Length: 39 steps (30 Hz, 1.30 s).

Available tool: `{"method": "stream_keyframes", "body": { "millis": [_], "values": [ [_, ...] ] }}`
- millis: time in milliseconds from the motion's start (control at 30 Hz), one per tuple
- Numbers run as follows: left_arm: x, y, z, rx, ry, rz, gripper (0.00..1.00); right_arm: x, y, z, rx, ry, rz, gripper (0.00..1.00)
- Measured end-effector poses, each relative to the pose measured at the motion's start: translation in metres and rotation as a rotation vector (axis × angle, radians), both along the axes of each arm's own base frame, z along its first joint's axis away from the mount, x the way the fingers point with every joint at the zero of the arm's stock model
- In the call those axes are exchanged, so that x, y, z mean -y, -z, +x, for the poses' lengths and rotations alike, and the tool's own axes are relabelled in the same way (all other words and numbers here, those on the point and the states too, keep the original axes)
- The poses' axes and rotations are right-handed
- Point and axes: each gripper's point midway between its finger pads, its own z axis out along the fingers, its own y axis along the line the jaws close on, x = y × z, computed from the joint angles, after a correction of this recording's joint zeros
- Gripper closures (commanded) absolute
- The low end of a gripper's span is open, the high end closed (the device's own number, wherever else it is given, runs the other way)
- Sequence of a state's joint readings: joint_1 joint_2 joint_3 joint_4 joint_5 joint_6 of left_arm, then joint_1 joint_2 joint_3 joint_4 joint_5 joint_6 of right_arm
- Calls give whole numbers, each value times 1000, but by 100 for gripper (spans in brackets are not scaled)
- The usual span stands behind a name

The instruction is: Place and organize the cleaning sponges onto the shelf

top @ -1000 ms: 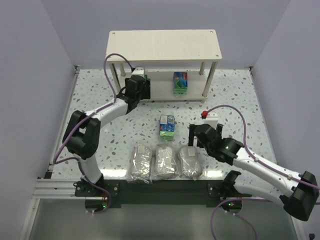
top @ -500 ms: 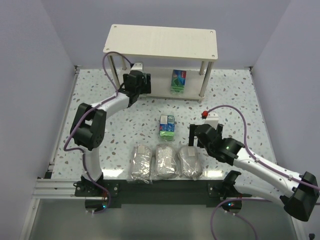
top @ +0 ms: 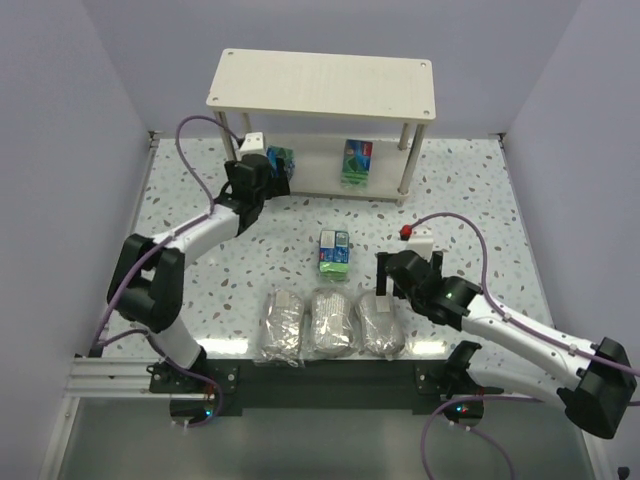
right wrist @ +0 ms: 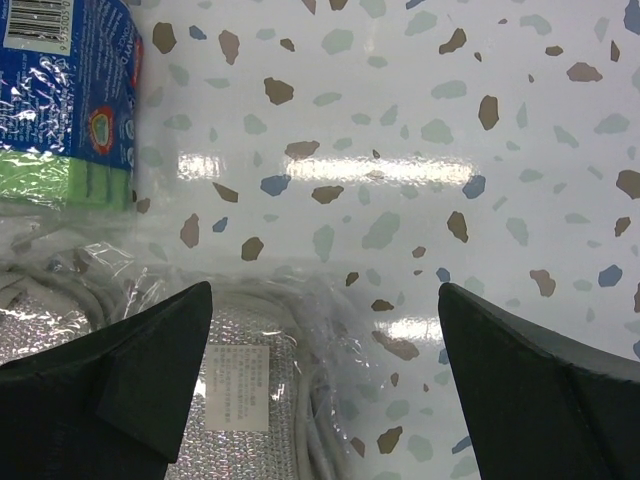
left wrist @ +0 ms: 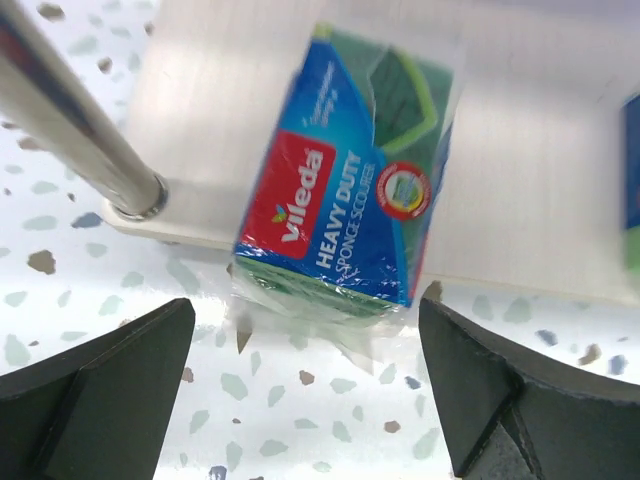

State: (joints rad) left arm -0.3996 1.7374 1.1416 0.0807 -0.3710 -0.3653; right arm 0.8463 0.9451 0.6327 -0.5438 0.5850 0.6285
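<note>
Finds left claw (left wrist: 305,340) and right claw (right wrist: 325,300) both released, empty. Sees printed pack (left wrist: 345,190) perched at shelf (left wrist: 540,180) lower edge; likely light, squashy, slippery wrap: pinch across narrow sides.

The top external camera sits high above and behind the arm bases (top: 190,378), tilted down and forward toward the back wall (top: 330,25), far enough off to take in the whole table (top: 470,190) and the shelf (top: 320,85). The left wrist camera looks from very close, past its own fingers (left wrist: 100,400), at the shelf's lower tier, where a shelf leg (left wrist: 85,135) and the left-hand pack (left wrist: 340,200) fill its view; the overhead view shows that same pack. The right wrist camera faces straight down, close over the table, catching the middle pack (right wrist: 70,100) and the right-hand bundle (right wrist: 240,400), both also seen from overhead
</note>
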Motion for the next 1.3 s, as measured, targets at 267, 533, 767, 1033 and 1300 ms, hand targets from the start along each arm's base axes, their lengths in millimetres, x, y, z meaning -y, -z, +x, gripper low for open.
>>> {"method": "stream_keyframes", "body": {
  "millis": [267, 533, 767, 1033, 1300],
  "values": [
    [-2, -38, -23, 89, -10, -128, 67, -3, 2, 2, 1, 0, 3, 1],
    [6, 14, -46, -41, 10, -189, 100, -3, 3, 2, 2, 0, 5, 1],
    [13, 27, -29, -54, -1, -188, 100, 0, 2, 0, 10, 0, 13, 1],
    [19, 46, 1, -68, -17, -160, 100, 0, -1, 0, 16, 4, 25, 1],
    [26, 18, 29, 29, 1, -157, 100, 0, 1, -1, 14, 5, 22, 1]
  ]
}}
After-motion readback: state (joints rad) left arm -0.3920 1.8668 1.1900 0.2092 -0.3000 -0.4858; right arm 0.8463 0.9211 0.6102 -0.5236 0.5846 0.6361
